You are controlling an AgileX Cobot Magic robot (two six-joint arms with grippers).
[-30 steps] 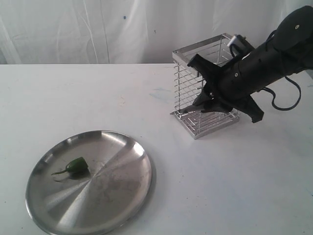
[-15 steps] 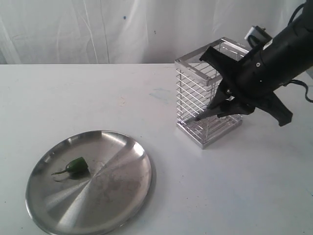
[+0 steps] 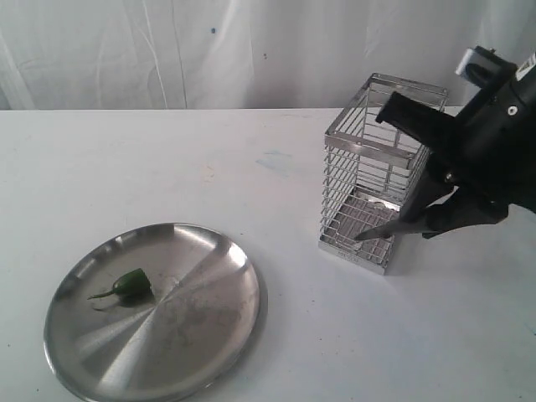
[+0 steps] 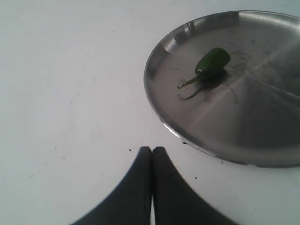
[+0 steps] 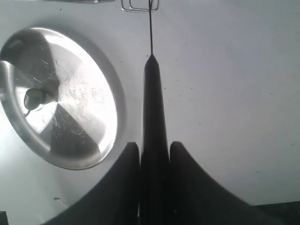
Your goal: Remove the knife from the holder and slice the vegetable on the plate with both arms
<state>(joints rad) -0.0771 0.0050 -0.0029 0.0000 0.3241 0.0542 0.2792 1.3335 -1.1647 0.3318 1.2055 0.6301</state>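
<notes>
My right gripper (image 3: pixel 435 216) is shut on the black handle of the knife (image 3: pixel 387 228). The narrow blade slants down, with its tip in front of the base of the chrome wire holder (image 3: pixel 381 167); I cannot tell if they touch. In the right wrist view the knife handle (image 5: pixel 153 108) sits between the fingers of the right gripper (image 5: pixel 154 146), and the blade points at a bit of holder wire (image 5: pixel 139 5). The green pepper (image 3: pixel 130 285) lies on the left part of the steel plate (image 3: pixel 193 335). My left gripper (image 4: pixel 152 151) is shut on nothing, held away from the plate and the pepper (image 4: pixel 213 62).
A white cloth backdrop hangs behind the white table (image 3: pixel 167 159). The holder stands at the right, the plate (image 5: pixel 93 75) near the front left. The left arm does not show in the exterior view.
The right arm has swung right and down with the knife. The holder has shifted right with it and now stands upright. Plate and pepper have not moved.
</notes>
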